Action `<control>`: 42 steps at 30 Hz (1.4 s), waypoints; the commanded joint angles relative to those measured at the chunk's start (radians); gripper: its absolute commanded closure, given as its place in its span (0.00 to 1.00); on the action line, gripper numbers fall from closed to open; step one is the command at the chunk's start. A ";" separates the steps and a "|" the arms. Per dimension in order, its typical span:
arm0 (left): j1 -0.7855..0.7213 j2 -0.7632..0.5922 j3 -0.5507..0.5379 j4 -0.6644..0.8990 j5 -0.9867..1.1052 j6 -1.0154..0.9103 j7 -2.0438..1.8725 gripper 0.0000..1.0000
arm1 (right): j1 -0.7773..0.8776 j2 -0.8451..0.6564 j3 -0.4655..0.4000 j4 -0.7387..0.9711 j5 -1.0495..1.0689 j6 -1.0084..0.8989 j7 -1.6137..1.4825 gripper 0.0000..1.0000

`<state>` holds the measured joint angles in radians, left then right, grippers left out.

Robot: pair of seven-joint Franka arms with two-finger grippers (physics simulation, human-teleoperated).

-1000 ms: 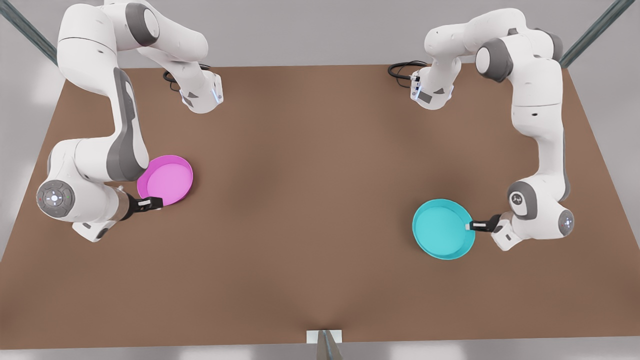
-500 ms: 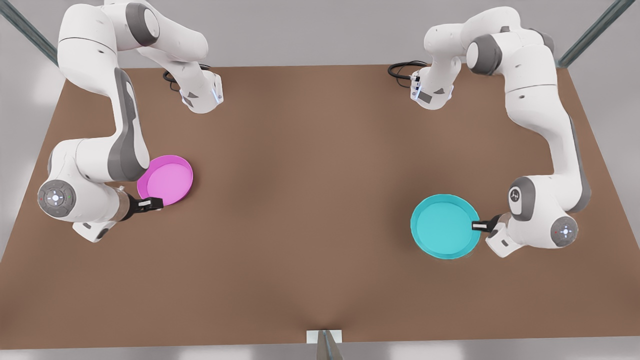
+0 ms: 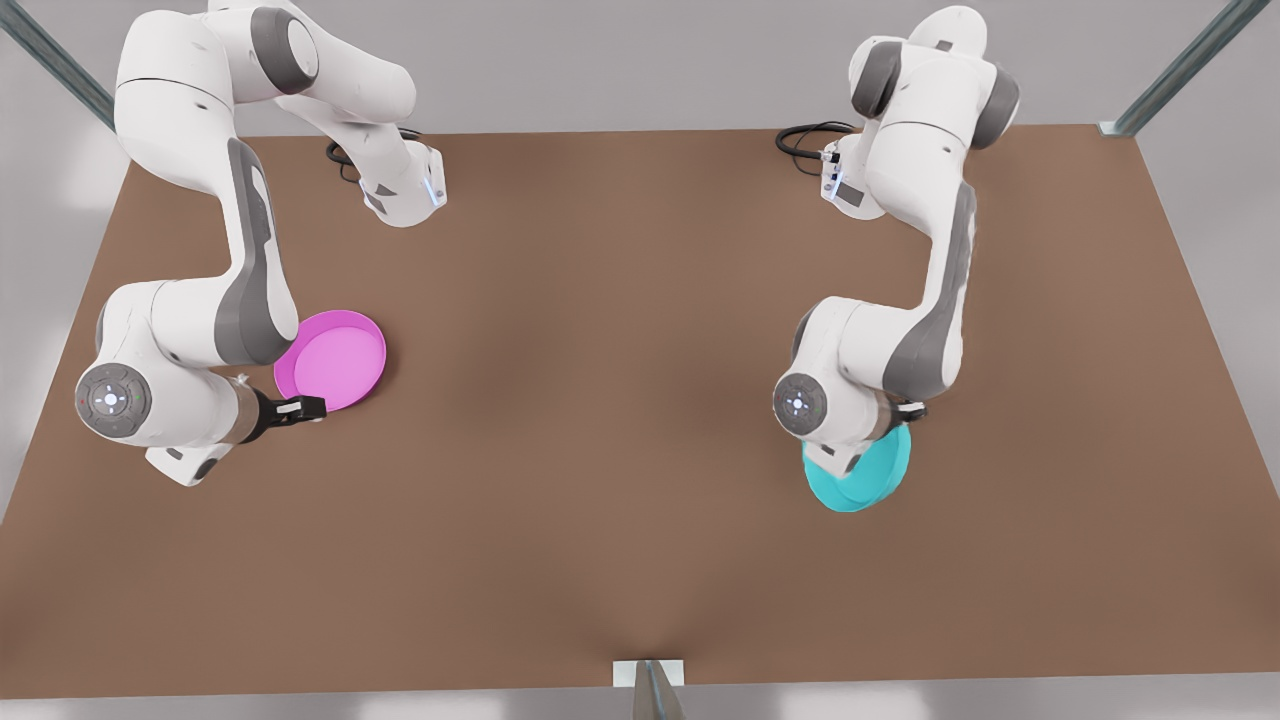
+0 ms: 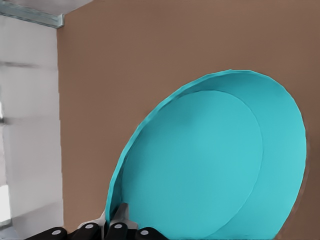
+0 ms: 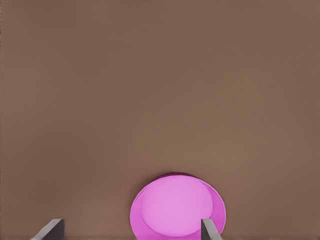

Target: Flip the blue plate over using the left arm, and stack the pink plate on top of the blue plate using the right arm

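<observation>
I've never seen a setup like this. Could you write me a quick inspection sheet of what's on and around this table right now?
Surface: brown table, flat and bare between the two plates.
Blue plate: at the front view's right, tilted up off the table, partly hidden under the left arm.
Pink plate: at the front view's left, lying flat, open side up.
Clutter: nothing seen.
Left claw: shut on the blue plate's rim.
Right claw: open, low beside the pink plate's near edge, not gripping it; the arm waits.
Cables: black loops by each arm's base, one at.
Surroundings: grey walls, metal frame struts in the corners, a small bracket at the table's front edge.
</observation>
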<state>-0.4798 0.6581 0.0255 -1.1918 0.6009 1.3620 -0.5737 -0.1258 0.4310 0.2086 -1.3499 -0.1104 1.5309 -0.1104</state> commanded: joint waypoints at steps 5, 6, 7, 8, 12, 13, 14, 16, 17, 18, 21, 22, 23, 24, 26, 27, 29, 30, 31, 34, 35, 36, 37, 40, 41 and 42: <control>-0.138 0.017 -0.001 -0.006 0.296 -0.037 -0.172 0.79 | 0.000 0.000 0.000 -0.002 0.001 0.000 0.000 0.00; -0.178 0.035 -0.001 -0.009 0.322 -0.052 -0.225 0.79 | 0.000 0.000 0.000 0.000 0.001 0.000 0.000 0.00; -0.209 0.044 -0.001 -0.009 0.350 -0.066 -0.255 0.79 | 0.000 0.000 0.000 0.000 0.001 0.000 0.000 0.00; -0.249 0.054 -0.001 -0.009 0.385 -0.090 -0.302 0.79 | 0.000 0.000 0.000 0.000 0.001 0.000 0.000 0.00; -0.362 0.083 -0.001 -0.011 0.396 -0.161 -0.580 0.79 | 0.000 0.003 0.000 -0.002 0.001 0.000 0.000 0.00; -0.387 0.090 -0.001 -0.011 0.396 -0.176 -0.624 0.79 | 0.000 0.003 0.000 0.000 0.001 0.000 0.000 0.00; -0.411 0.097 -0.001 -0.011 0.396 -0.190 -0.661 0.79 | 0.000 0.003 0.000 -0.002 0.001 0.000 0.000 0.00; -0.467 0.112 -0.001 -0.011 0.401 -0.205 -0.741 0.79 | -0.002 0.003 0.000 -0.002 0.003 0.000 0.000 0.00; -0.496 0.123 -0.001 -0.011 0.424 -0.216 -0.779 0.79 | -0.002 0.003 0.000 -0.002 0.003 0.000 0.000 0.00; -0.522 0.138 -0.001 -0.011 0.441 -0.233 -0.790 0.79 | -0.002 0.005 0.000 -0.002 0.003 0.000 0.000 0.00; -0.576 0.195 -0.001 -0.011 0.517 -0.262 -0.894 0.79 | -0.005 0.005 0.000 -0.002 0.006 0.000 0.000 0.00; -0.583 0.210 -0.001 -0.011 0.520 -0.265 -0.925 0.79 | -0.005 0.003 0.000 -0.003 0.009 0.000 0.000 0.00; -0.586 0.219 -0.001 -0.011 0.534 -0.265 -0.952 0.79 | -0.005 0.005 0.000 -0.003 0.011 0.000 0.002 0.00; -0.589 0.244 -0.002 -0.011 0.579 -0.276 -0.992 0.79 | -0.005 0.005 0.000 -0.003 0.008 0.002 0.000 0.00; -0.620 0.268 -0.006 -0.011 0.615 -0.279 -1.023 0.79 | -0.005 0.003 0.000 -0.002 0.011 0.000 0.000 0.00; -0.631 0.288 -0.006 -0.011 0.642 -0.281 -1.032 0.79 | -0.005 0.003 0.000 -0.003 0.011 0.000 0.000 0.00; -0.646 0.310 -0.006 -0.011 0.669 -0.279 -1.072 0.79 | -0.005 0.005 0.000 -0.003 0.011 0.000 0.000 0.00; -0.648 0.321 -0.006 -0.011 0.694 -0.274 -1.072 0.79 | -0.005 0.005 0.000 -0.002 0.011 0.000 0.000 0.00; -0.651 0.333 -0.006 -0.011 0.712 -0.274 -1.088 0.79 | -0.005 0.005 0.000 -0.003 0.011 0.000 0.000 0.00; -0.691 0.370 -0.006 -0.012 0.720 -0.276 -1.181 0.79 | -0.005 0.005 0.000 -0.003 0.012 0.000 0.000 0.00; -0.691 0.376 -0.006 -0.026 0.727 -0.279 -1.210 0.79 | -0.005 0.005 0.000 -0.003 0.012 0.000 0.000 0.00; -0.691 0.386 -0.006 -0.028 0.735 -0.281 -1.246 0.79 | -0.005 0.005 0.000 -0.003 0.012 0.000 0.000 0.00; -0.692 0.397 -0.006 -0.032 0.754 -0.285 -1.284 0.79 | -0.005 0.005 0.000 -0.003 0.012 0.000 0.000 0.00; -0.697 0.419 -0.004 -0.048 0.784 -0.307 -1.413 0.79 | -0.005 0.005 0.000 -0.003 0.012 0.002 0.000 0.00; -0.698 0.426 -0.004 -0.048 0.796 -0.320 -1.424 0.79 | -0.005 0.006 0.000 -0.003 0.012 0.002 0.000 0.00; -0.700 0.434 -0.004 -0.048 0.804 -0.328 -1.428 0.79 | -0.005 0.005 0.000 -0.003 0.012 0.002 0.002 0.00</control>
<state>-1.1836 1.0935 0.0212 -1.2393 1.3706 1.0276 -2.0059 -0.1304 0.4372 0.2086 -1.3530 -0.0969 1.5322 -0.1091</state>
